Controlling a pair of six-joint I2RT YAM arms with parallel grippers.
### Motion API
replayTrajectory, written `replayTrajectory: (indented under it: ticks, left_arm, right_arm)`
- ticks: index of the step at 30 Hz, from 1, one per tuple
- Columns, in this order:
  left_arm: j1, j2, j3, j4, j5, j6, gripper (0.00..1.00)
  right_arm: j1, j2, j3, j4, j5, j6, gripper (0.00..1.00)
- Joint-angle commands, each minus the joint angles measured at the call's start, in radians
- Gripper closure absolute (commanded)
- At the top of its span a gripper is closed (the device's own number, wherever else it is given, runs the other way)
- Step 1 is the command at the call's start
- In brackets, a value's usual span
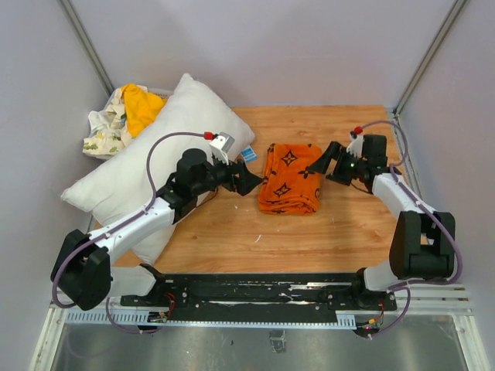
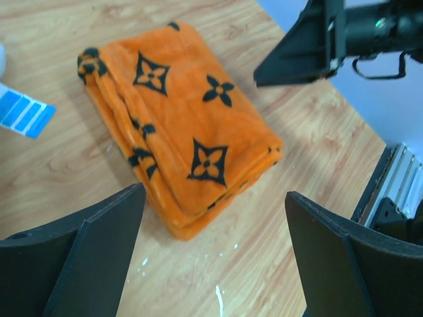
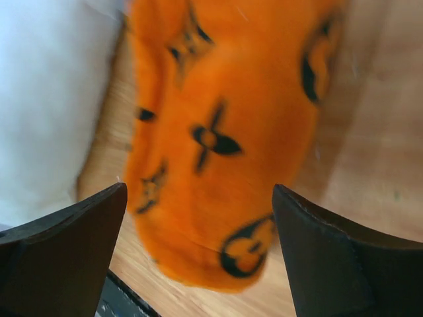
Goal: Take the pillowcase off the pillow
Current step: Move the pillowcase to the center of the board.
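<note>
The orange pillowcase (image 1: 291,179) with black motifs lies folded flat on the wooden table, off the pillow. The plump white pillow (image 1: 155,162) lies bare at the left, partly under my left arm. My left gripper (image 1: 251,182) is open and empty just left of the pillowcase, which fills the left wrist view (image 2: 185,125) beyond the gripper (image 2: 215,193). My right gripper (image 1: 321,164) is open and empty at the pillowcase's right edge. In the right wrist view the gripper (image 3: 198,188) hovers over the pillowcase (image 3: 225,132), with the pillow (image 3: 53,99) behind.
A plain yellow-orange cloth (image 1: 141,104) and a white printed cloth (image 1: 104,127) lie heaped at the back left corner behind the pillow. A blue-striped tag (image 1: 247,154) lies beside the pillow. Grey walls enclose the table; the arms' black base rail (image 1: 255,297) runs along the near edge.
</note>
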Motion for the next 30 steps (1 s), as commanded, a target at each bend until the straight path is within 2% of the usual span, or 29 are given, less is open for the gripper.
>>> replayTrajectory:
  ticks: [1,4,8,13,22,30]
  left_arm:
    - [0.005,-0.063,-0.039,-0.049,0.009,-0.004,0.08]
    - [0.011,-0.073,-0.065,-0.059,-0.011,-0.005,0.08]
    - [0.026,-0.081,-0.095,-0.061,-0.018,-0.026,0.08]
    - [0.04,-0.088,-0.1,-0.074,-0.026,-0.027,0.08]
    - [0.055,-0.097,-0.03,-0.183,-0.077,0.023,0.08]
    - [0.094,-0.118,0.011,-0.25,-0.12,-0.03,0.07]
  right_arm:
    - [-0.01,0.015,-0.137,0.006,0.046,-0.059,0.1]
    - [-0.008,0.033,-0.198,0.087,0.007,-0.044,0.15]
    - [0.008,0.071,-0.229,0.139,-0.033,-0.033,0.26]
    - [0.044,0.116,-0.239,0.176,-0.027,-0.019,0.3]
    - [0.171,0.217,-0.156,0.212,-0.001,0.026,0.37]
    - [0.254,0.324,-0.033,0.237,0.009,0.071,0.4]
